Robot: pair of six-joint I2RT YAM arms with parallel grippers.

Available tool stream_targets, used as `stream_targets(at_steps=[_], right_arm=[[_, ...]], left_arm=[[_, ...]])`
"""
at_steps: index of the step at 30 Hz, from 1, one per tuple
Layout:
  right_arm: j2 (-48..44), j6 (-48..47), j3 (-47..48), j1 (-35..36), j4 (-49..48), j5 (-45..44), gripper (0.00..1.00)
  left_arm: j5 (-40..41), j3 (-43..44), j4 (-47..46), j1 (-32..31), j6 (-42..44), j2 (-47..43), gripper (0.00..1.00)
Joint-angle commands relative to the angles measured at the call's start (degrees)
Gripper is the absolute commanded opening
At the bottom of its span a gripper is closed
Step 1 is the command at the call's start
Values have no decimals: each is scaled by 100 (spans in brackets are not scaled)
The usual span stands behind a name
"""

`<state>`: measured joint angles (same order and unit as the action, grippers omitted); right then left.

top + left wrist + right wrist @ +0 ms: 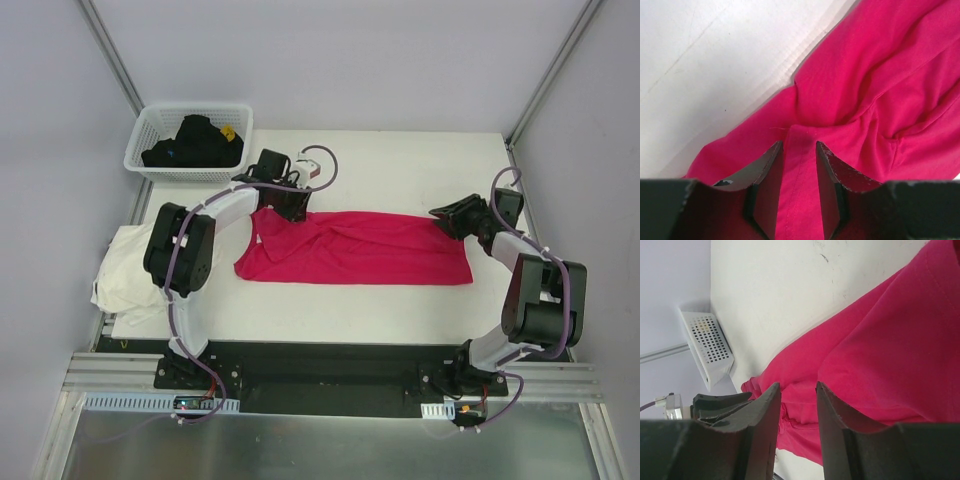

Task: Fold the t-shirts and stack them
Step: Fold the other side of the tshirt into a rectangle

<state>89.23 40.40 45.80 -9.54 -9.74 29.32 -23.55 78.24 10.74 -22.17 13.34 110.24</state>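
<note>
Magenta t-shirt point(360, 250) | left fingers point(765, 187) parted above left end | right fingers point(760, 427) parted above right end

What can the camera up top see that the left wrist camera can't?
Only the top view shows the white basket of dark clothes, the cream-white shirt at the left edge of the table, and the right gripper at the far end of the red shirt. Only the left wrist view shows, close up, a seamed fold of cloth beneath the left gripper. Both show the red shirt, the left gripper and the table.
</note>
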Motion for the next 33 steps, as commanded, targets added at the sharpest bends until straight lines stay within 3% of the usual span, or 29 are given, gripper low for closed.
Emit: stream_targets(at_steps=[1,18,21,24,29,33], right_arm=[[-266,-50,-27,-101,-151,109,37],[-213,-76,-71,-206,-160,162,36],[-213,-94,-80,-224,-160,153,36],[-187,-85,-98,-250,-160,170,36],[-204,-76,-124,-268,-186,170,36],[-187,-76,-124,-285,-195,188,35]], left_arm=[[-150,350,358,82,186,156,32],[-396,719,710,82,81,481,30],[-405,754,727,82,54,534,25],[-431,790,771,82,37,552,12],[-422,798,807,82,28,552,0],[-387,798,833,82,-16,543,0]])
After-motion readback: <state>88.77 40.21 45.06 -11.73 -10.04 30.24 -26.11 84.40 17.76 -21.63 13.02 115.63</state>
